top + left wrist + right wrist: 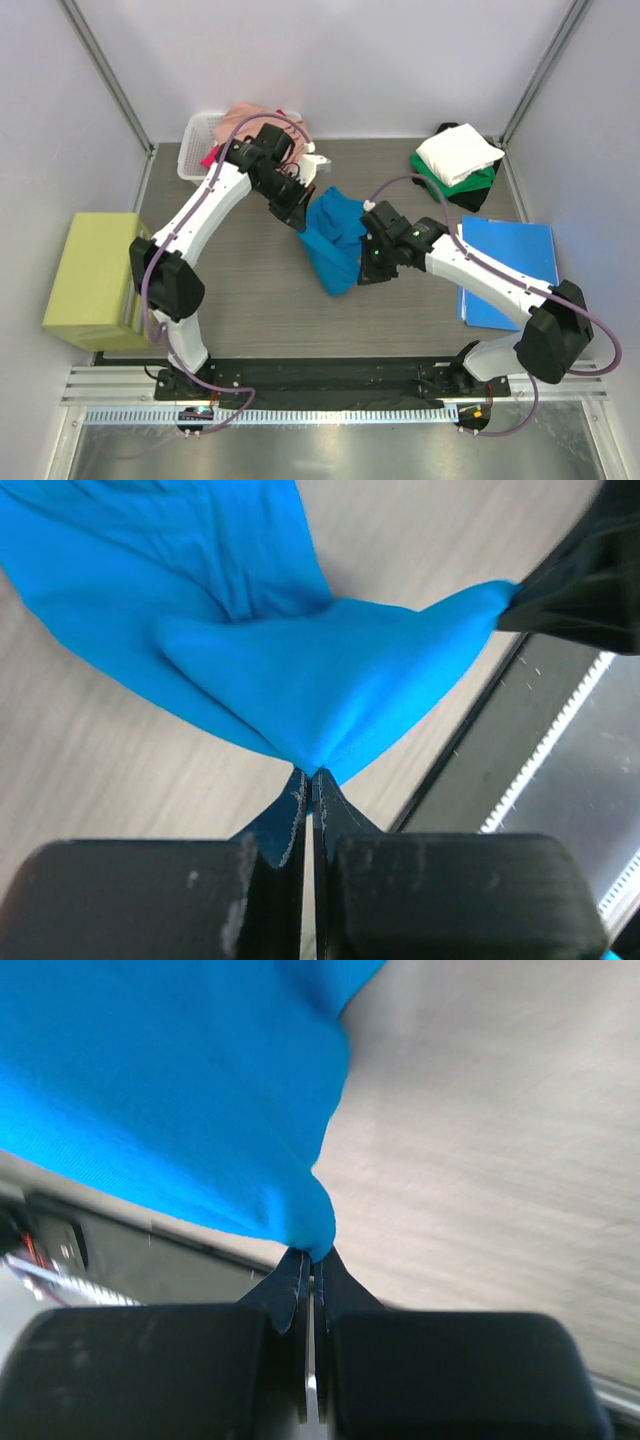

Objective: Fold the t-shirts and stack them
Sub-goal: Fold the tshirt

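The left gripper (310, 777) is pinched shut on a fold of the bright teal-blue t-shirt (335, 240). The right gripper (312, 1257) is clamped tight on another bunch of the same cloth. The shirt sits between the two over the middle of the worktop (250, 290), plain and smooth in colour but rumpled, with soft creases running toward each pinch.

From above it reads as a loose bunch, and whether it touches the wood cannot be told. The left wrist view shows what that hides: the cloth is drawn into a taut wedge from its own fingertips across to the dark right gripper at the upper right corner. The right wrist view gives only a blurred blue mass hanging from its tips.

Only the top view takes in the rest. A white basket (197, 150) at the far left holds a salmon pink shirt (245, 118). At the far right, a white shirt (458, 152) lies on a green one (478, 180).
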`<action>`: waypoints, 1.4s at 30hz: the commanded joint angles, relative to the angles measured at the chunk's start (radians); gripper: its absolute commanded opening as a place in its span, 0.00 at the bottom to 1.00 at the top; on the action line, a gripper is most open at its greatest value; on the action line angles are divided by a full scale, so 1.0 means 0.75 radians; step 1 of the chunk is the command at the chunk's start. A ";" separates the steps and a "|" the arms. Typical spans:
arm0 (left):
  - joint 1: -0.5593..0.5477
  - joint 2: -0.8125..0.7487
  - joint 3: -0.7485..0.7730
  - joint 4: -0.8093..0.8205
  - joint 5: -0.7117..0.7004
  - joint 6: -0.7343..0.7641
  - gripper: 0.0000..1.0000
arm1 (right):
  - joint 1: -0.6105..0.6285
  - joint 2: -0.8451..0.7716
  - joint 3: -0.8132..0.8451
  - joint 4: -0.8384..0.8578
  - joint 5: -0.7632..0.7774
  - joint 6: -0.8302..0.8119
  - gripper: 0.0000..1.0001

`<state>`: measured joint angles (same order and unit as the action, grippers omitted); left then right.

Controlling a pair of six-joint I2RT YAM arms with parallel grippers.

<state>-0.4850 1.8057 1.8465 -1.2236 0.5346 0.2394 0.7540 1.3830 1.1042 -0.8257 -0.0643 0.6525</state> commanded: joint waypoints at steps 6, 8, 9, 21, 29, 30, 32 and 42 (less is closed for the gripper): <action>0.002 0.275 0.166 0.014 -0.046 -0.051 0.00 | -0.214 0.025 0.101 0.080 0.012 -0.119 0.01; 0.002 0.308 0.197 0.022 -0.070 -0.051 0.00 | -0.236 0.058 0.109 0.111 0.000 -0.121 0.01; 0.002 0.331 0.237 0.022 -0.079 -0.051 0.00 | -0.242 0.068 0.113 0.125 -0.002 -0.128 0.01; 0.005 0.638 0.710 -0.036 -0.208 -0.084 0.00 | -0.400 0.242 0.190 0.248 -0.035 -0.177 0.01; 0.005 0.769 0.770 0.040 -0.300 -0.110 0.00 | -0.508 0.404 0.270 0.328 -0.098 -0.203 0.01; 0.007 0.777 0.774 0.069 -0.318 -0.121 0.00 | -0.518 0.434 0.270 0.350 -0.100 -0.203 0.01; 0.009 0.807 0.790 0.099 -0.330 -0.145 0.00 | -0.543 0.469 0.258 0.377 -0.127 -0.195 0.01; 0.015 0.867 0.937 0.267 -0.506 -0.207 0.00 | -0.613 0.625 0.325 0.469 -0.203 -0.185 0.01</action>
<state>-0.4843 2.4733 2.4702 -1.1259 0.2401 0.1028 0.3176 1.8423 1.2732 -0.5129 -0.1848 0.5217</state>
